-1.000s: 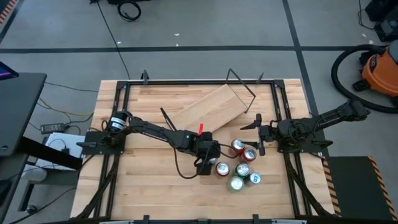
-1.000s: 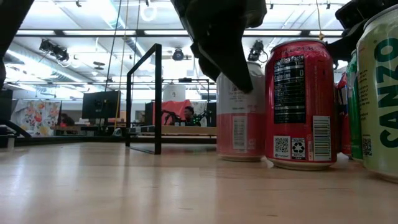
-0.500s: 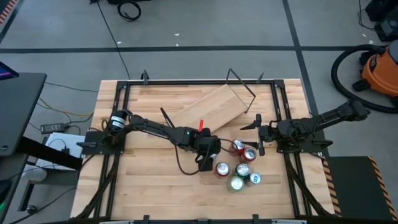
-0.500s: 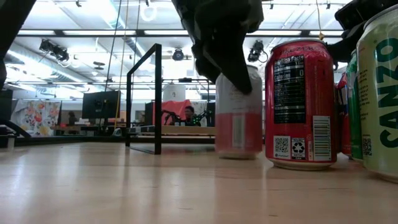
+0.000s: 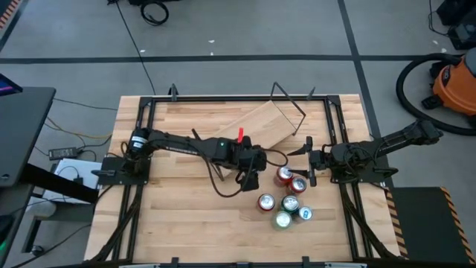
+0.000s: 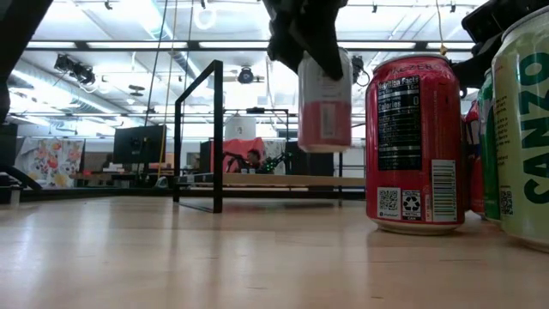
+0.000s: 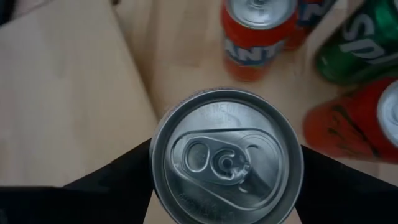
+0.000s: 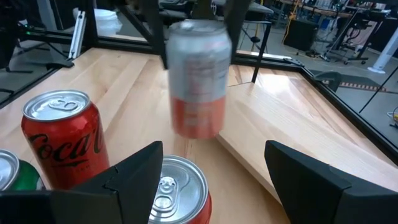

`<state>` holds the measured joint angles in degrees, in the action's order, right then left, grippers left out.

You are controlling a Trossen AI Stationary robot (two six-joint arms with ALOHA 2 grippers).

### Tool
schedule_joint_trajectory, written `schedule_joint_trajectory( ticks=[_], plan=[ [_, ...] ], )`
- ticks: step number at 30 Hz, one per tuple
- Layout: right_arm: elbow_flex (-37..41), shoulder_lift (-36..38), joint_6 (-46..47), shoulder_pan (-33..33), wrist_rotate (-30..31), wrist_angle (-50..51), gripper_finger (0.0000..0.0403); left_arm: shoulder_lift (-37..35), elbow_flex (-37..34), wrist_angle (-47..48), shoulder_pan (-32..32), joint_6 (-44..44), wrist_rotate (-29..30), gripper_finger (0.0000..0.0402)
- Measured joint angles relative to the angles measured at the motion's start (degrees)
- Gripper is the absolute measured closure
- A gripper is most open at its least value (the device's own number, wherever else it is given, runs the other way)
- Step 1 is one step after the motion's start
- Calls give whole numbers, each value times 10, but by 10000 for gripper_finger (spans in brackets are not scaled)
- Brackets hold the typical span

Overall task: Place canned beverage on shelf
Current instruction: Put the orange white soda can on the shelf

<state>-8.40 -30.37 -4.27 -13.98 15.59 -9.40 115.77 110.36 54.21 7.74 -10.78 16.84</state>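
My left gripper [image 5: 251, 162] is shut on a can with a silver top and a white and red body [image 6: 324, 107], held in the air near the shelf's near edge. The can also shows in the left wrist view [image 7: 227, 158] and the right wrist view [image 8: 198, 78]. The shelf [image 5: 249, 126] is a light-wood plank lying askew on the tabletop, with black rod frames at its ends [image 5: 288, 100]. My right gripper [image 5: 309, 158] is open and empty, right of the cans. My left gripper pinches the can's upper part between its two fingers [image 7: 118, 180], one on each side of the rim [image 7: 157, 155]. The fingers come from above, pointing down. The can hangs upright below them, lifted clear of the table [image 6: 324, 142].
Several cans stand in a cluster on the table: red ones [image 5: 285, 175] [image 5: 266, 202] and green ones [image 5: 283, 219]. A red cola can [image 6: 413, 142] and a green can [image 6: 523, 129] stand close to the low camera. The table's black frame [image 5: 223, 98] rings the top.
My left gripper has risen and gone toward the table's far edge, toward the shelf, still shut on the can. The can stood on the table beside the red cans and now hangs clear above it.
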Motion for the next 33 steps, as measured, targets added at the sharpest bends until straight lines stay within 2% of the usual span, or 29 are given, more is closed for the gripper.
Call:
schedule_joint_trajectory(
  ticks=[6,16,21,24,28,33],
  plan=[
    [0,0,0,0,0,1,111,0,38,72,-1,9,43,92],
    [0,0,0,0,0,2,111,-2,40,144,-9,-3,64,91],
    [0,0,0,0,0,6,111,-28,40,165,-9,-4,66,91],
    [0,0,0,0,0,6,111,-53,36,170,-9,-7,91,91],
    [0,0,0,0,-2,9,111,-97,-7,151,-14,-21,107,91],
    [0,0,0,0,-2,9,111,-181,-131,68,-32,-35,110,90]
  ],
)
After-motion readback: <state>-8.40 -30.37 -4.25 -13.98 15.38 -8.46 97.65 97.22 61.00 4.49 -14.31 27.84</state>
